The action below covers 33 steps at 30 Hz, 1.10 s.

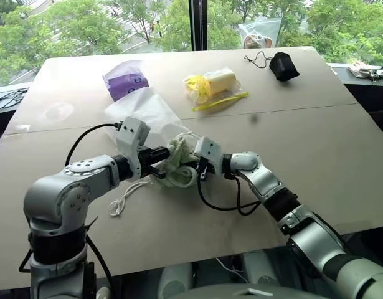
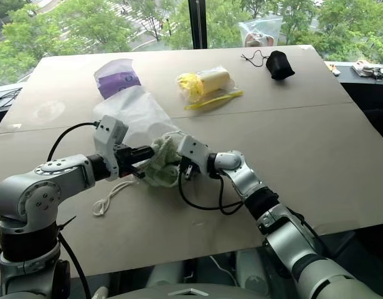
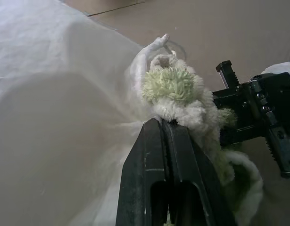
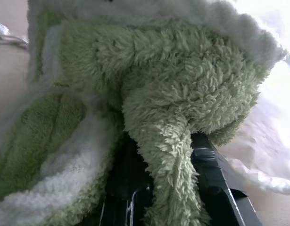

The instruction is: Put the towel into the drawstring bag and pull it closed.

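— Where the two arms met, what was in the middle?

— The towel (image 1: 180, 163), bunched up between the grippers, just off the bag (image 1: 143, 112) at the bag's 5 o'clock corner. The right gripper (image 1: 198, 172) had a fold of it pinched; in the right wrist view that fold ran down between the black fingers (image 4: 215, 169) and hid most of them.

— And the left gripper (image 1: 161, 168)?

— Pressed together. In its wrist view the two fingers sat flat against each other with the towel and the bag's gathered edge right at their tips. Whether they nipped bag fabric or towel, I could not tell; the tips were buried in the pile.

— Was the towel inside the bag?

— Hard to say. The bag's mouth was covered by the towel and both grippers. The towel mostly looked outside, lying against the opening.

— The cord?

— One looped cord (image 1: 124, 198) trailed on the table (image 1: 316, 143) toward 7 o'clock from the towel. Its upper end vanished under the left gripper.

— Anything else on the table?

— At 12 o'clock from the towel, a clear bag of yellow items (image 1: 213, 87). At 11, a purple packet (image 1: 124, 79), partly under the bag's far edge. At 1 o'clock, near the far rim, a black pouch (image 1: 283, 65) with its thin cord. Beyond it a clear zip bag (image 1: 260, 32) stood against the window, its contents too blurred to read.
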Each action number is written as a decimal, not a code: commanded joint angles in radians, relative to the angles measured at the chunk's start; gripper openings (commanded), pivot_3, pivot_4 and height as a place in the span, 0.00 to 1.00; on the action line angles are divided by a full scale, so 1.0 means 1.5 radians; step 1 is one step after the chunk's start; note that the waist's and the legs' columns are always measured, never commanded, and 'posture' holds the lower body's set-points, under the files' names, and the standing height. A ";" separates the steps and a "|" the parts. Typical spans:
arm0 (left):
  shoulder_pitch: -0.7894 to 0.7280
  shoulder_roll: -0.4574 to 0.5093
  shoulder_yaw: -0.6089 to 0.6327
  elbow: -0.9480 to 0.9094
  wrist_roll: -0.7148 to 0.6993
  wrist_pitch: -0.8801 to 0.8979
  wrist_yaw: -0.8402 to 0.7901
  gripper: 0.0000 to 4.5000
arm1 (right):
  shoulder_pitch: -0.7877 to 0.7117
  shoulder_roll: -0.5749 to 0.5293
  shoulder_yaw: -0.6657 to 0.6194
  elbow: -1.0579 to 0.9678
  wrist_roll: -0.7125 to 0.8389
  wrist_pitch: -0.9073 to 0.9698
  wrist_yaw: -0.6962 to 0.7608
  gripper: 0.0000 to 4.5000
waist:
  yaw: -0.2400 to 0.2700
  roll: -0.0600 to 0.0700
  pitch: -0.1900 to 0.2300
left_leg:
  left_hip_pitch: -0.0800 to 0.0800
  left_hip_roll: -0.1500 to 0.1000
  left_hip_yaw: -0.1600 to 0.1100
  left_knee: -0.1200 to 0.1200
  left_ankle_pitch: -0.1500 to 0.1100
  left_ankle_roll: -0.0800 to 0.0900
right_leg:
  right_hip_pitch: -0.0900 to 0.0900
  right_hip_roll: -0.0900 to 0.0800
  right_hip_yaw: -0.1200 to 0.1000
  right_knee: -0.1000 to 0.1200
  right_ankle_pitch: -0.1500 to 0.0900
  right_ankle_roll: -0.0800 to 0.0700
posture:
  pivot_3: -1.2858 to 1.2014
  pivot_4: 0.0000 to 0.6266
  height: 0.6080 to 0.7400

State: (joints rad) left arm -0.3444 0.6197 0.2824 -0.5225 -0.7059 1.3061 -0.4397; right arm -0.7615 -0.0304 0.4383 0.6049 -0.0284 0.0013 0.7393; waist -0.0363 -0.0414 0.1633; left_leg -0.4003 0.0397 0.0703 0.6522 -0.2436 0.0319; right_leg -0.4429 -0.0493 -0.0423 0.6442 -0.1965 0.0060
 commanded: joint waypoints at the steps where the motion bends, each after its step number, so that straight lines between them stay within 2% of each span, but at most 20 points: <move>1: 0.019 0.025 -0.002 -0.054 -0.029 -0.011 -0.030 0.00 | -0.012 0.016 -0.030 0.068 -0.013 0.024 -0.046 0.03 | 0.000 0.000 0.000 | 0.002 0.000 0.000 0.000 0.000 0.000 | 0.001 0.000 0.000 0.000 0.000 0.000 | 0.52 0.24 1.00; 7: 0.052 0.046 -0.002 -0.064 -0.024 -0.057 -0.041 0.00 | 0.005 -0.025 0.006 0.069 -0.079 -0.021 -0.043 0.03 | 0.003 0.001 -0.001 | 0.003 0.000 -0.001 0.000 0.000 0.000 | 0.003 -0.001 -0.001 0.001 -0.001 -0.002 | 0.52 0.24 1.00; 12: 0.064 0.059 -0.024 -0.046 -0.004 -0.089 -0.047 0.00 | 0.012 -0.013 -0.032 0.014 -0.033 -0.010 -0.021 0.03 | 0.012 0.001 -0.001 | 0.003 0.000 -0.001 0.001 0.000 0.000 | 0.003 -0.002 -0.001 0.001 -0.002 -0.003 | 0.52 0.24 1.00; 16: 0.027 0.029 -0.018 -0.027 -0.002 -0.128 -0.027 0.00 | 0.000 -0.062 0.041 -0.011 -0.139 -0.059 -0.032 0.03 | 0.017 0.002 0.000 | 0.003 0.000 -0.001 0.000 0.000 0.000 | 0.003 -0.002 -0.001 0.001 -0.001 -0.003 | 0.52 0.24 1.00; 20: -0.022 -0.005 -0.003 -0.017 -0.043 -0.113 -0.013 0.00 | -0.032 -0.097 0.110 -0.020 -0.247 -0.110 -0.060 0.03 | 0.018 0.002 0.000 | 0.002 -0.001 -0.001 0.001 0.000 0.000 | 0.003 -0.002 -0.001 0.000 -0.001 -0.003 | 0.52 0.24 1.00; 23: -0.021 -0.009 -0.011 -0.023 -0.062 -0.100 -0.015 0.00 | -0.041 -0.085 0.115 -0.004 -0.261 -0.111 -0.079 0.03 | 0.015 0.002 0.000 | 0.002 -0.001 -0.001 0.001 0.000 0.000 | 0.003 -0.001 -0.001 0.000 0.000 -0.001 | 0.52 0.24 1.00; 27: 0.044 0.021 -0.034 -0.057 -0.074 -0.083 -0.033 0.00 | -0.019 -0.035 0.040 0.002 -0.165 -0.063 -0.066 0.03 | 0.011 0.002 0.000 | 0.003 0.000 0.000 0.000 0.001 -0.002 | 0.003 0.000 0.000 0.000 0.000 0.000 | 0.52 0.24 1.00; 30: 0.125 0.052 -0.049 -0.077 -0.041 -0.117 -0.050 0.00 | 0.001 0.042 -0.105 -0.024 0.020 0.055 -0.044 0.03 | 0.009 0.002 0.000 | 0.003 0.001 0.000 0.000 0.001 -0.001 | 0.003 0.000 0.000 0.000 0.000 0.000 | 0.52 0.24 1.00; 33: 0.174 0.055 -0.033 -0.070 -0.029 -0.161 -0.061 0.00 | 0.018 0.072 -0.205 -0.072 0.154 0.161 -0.010 0.03 | 0.010 0.003 0.000 | 0.002 0.001 -0.001 0.000 0.000 0.000 | 0.002 0.000 -0.001 0.000 0.000 -0.001 | 0.52 0.24 1.00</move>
State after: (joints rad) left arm -0.0933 0.6942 0.2030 -0.5999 -0.7583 1.1203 -0.5135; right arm -0.7321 0.0659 0.2167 0.5804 0.0788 0.1627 0.6949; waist -0.0206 -0.0374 0.1640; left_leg -0.3974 0.0419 0.0688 0.6525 -0.2435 0.0316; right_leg -0.4396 -0.0503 -0.0444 0.6448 -0.1961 0.0047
